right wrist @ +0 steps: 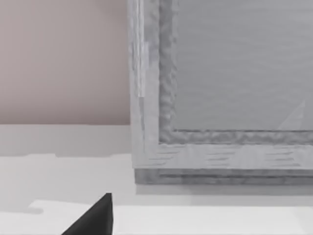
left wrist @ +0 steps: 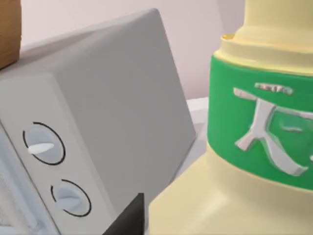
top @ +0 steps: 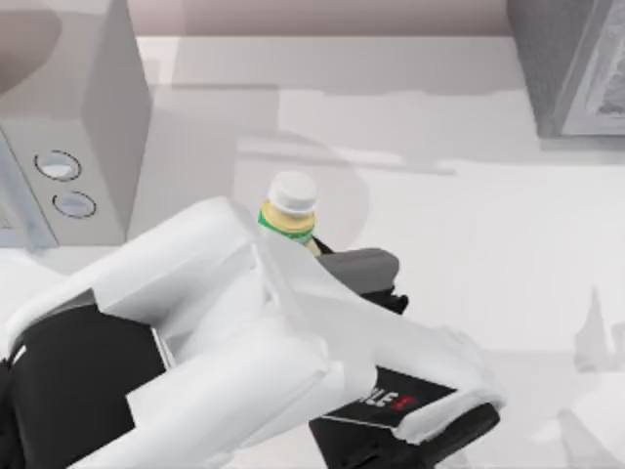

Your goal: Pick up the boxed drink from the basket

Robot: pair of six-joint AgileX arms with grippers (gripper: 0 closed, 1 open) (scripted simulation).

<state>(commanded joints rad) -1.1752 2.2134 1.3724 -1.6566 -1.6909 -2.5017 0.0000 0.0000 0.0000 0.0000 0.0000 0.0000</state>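
Lower part of the boxed drink (top: pixel 290 209) hidden behind the left arm (top: pixel 244 332). Left pincer itself covered by the arm. Grey microwave (top: pixel 68 127) cut off at the left edge.

Left arm raised mid-table, claw (top: pixel 311 244) clamped shut, wrist tilted forward.

light: bright, even, diffuse | shadows: soft grey patches on the white bench (top: pixel 469 234) beside the grey box-shaped appliance with two round dials (top: pixel 88 107) | glare: faint sheen on white arm casing (top: pixel 244 322) | focus: soft edges
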